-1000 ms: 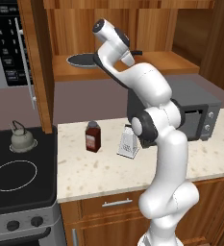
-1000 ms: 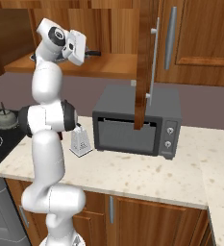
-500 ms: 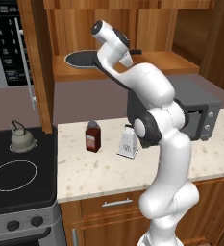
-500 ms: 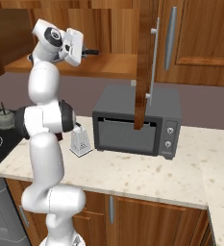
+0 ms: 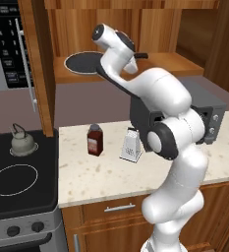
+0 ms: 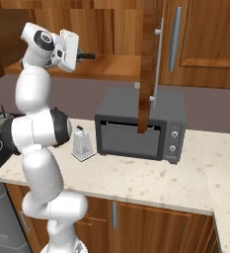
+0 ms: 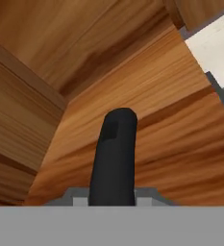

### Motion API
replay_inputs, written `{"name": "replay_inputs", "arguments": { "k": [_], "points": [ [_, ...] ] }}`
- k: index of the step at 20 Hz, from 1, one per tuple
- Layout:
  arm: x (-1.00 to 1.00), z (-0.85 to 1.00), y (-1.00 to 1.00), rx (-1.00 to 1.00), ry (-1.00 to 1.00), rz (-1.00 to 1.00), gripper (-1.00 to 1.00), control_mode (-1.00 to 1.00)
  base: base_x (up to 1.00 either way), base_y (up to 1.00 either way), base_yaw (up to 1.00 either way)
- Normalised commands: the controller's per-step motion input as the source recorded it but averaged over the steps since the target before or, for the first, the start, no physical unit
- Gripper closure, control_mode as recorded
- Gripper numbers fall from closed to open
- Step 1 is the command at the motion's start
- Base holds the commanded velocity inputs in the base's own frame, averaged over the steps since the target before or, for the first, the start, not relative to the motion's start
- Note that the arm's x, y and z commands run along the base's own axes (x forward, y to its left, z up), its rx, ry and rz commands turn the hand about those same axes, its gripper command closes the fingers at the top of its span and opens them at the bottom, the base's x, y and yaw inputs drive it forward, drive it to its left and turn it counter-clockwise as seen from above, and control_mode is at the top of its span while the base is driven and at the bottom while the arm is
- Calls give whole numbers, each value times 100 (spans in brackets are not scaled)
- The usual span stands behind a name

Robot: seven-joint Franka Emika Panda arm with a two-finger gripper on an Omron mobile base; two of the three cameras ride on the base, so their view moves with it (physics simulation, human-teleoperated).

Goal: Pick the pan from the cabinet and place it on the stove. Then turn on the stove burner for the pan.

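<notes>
The pan (image 5: 82, 62), dark and round, is held above the wooden shelf of the open cabinet (image 5: 172, 63). Its thin black handle (image 6: 87, 56) points right, past my hand. My gripper (image 5: 134, 60) is at shelf height, shut on that handle. In the hand view the handle (image 7: 114, 153) rises from between my gripper (image 7: 112, 196) over the shelf boards. The stove (image 5: 42, 197) sits low on the left, and its large white-ringed stove burner (image 5: 14, 179) is bare.
A small grey kettle (image 5: 22, 142) stands on the stove's back burner. On the counter are a brown bottle (image 5: 94, 139), a steel grater (image 5: 130, 145) and a dark microwave (image 6: 136, 129). The open cabinet doors (image 5: 37, 69) (image 6: 148, 64) hang on either side. Knobs (image 5: 22, 229) line the stove front.
My hand and the pan have edged slightly outward from the shelf. The grip on the handle is unchanged.
</notes>
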Motion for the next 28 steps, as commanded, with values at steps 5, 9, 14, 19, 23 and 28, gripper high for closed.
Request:
{"name": "replay_inputs", "arguments": {
  "k": [5, 9, 14, 19, 23, 28],
  "points": [
    [-82, 0, -4, 3, -4, 0, 100, -100, 0, 0, 0],
    [-84, 0, -22, 6, -1, 0, 100, -100, 0, 0, 0],
    [-87, 0, -28, 6, -1, -1, 100, -100, 0, 0, 0],
    [-95, -2, -22, 5, -1, 0, 100, -100, 0, 0, 0],
    [-98, -7, -18, 3, -1, 0, 100, -100, 0, 0, 0],
    [-98, -13, -12, 1, 0, 0, 100, -100, 0, 0, 0]
  ]
}}
